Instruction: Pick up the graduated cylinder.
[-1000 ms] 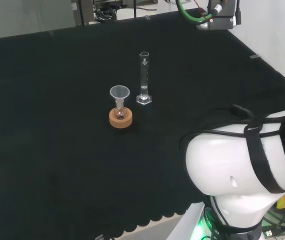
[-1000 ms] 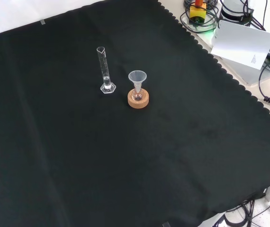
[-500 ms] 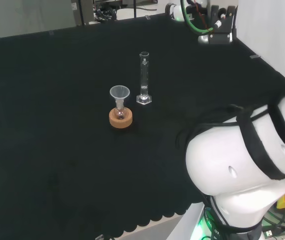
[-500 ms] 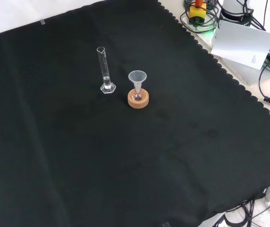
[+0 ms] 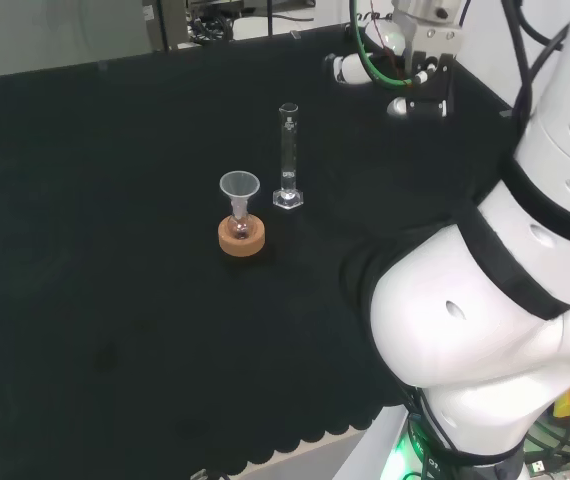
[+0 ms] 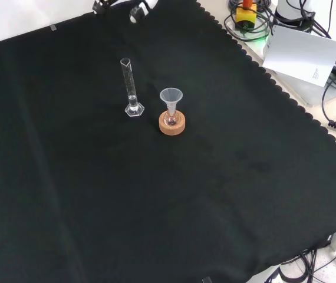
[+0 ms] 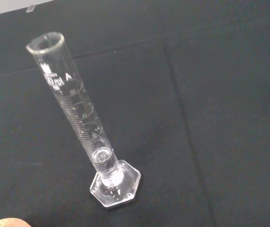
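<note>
Hand sits high over the far right part of the surface in the head view, fingers reaching left toward the middle of the cloth; in the front view the fingertips just poke in at the top edge. The fingers are spread open; they're clearly holding nothing. Nearest thing to the fingers is the graduated cylinder: in the head view it stands below and left of them, well apart, with bare cloth between. In the front view it's straight down the picture from the fingertips, so the approach line looks clear. Cylinder is upright on its hexagonal foot, long axis vertical, mouth up; the wrist view looks down at it at a slant and has the whole tube in frame, so the palm is already roughly aimed at it. Holds some clear liquid in its lower part, though the clear glass makes that hard to see. Just past the cylinder from the fingers is a small funnel seated in a flask on a cork ring, near the cylinder's foot but not touching it. My read: the grasp should come in sideways across the upright tube from the fingers' side, well above the foot, since overshoot would run into the funnel.
</note>
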### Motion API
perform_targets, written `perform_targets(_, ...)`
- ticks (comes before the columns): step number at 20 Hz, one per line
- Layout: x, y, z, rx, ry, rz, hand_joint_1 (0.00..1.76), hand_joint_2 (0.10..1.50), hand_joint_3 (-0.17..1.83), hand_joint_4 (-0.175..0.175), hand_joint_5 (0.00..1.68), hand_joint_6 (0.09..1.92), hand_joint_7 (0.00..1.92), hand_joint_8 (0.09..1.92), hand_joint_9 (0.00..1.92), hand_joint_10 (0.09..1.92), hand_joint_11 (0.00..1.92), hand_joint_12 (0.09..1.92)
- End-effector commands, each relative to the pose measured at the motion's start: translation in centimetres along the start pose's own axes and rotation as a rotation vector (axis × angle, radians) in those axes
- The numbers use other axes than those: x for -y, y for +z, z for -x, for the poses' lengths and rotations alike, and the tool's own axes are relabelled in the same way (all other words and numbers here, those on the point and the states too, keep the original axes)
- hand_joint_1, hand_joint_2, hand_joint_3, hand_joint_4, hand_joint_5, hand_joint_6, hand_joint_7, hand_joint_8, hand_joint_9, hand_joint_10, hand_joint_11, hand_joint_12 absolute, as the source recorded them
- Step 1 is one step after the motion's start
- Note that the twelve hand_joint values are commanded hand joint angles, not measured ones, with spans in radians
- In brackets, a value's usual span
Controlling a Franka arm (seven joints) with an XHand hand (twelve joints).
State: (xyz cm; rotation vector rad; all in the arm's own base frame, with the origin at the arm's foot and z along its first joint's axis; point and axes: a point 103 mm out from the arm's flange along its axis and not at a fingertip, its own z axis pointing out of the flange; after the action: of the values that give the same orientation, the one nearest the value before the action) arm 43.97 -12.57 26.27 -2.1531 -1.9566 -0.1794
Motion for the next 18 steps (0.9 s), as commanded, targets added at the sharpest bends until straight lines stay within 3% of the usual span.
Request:
perform_targets(1,-2.0,2.7,2.2,-0.091,-0.050,0.049,0.45,1.03,0.22,-0.049,0.35,0.09,0.15,0.61,0.33,0.72,0.06,1.42)
perform_targets(9,-1.7,6.2,2.2,-0.133,-0.108,-0.010,0.59,0.94,0.21,-0.048,0.37,0.09,0.19,0.65,0.37,0.71,0.09,1.41)
perform_targets(18,-1.9,8.9,1.9,-0.131,-0.113,-0.064,0.64,0.88,0.26,-0.048,0.40,0.09,0.19,0.67,0.38,0.68,0.10,1.41)
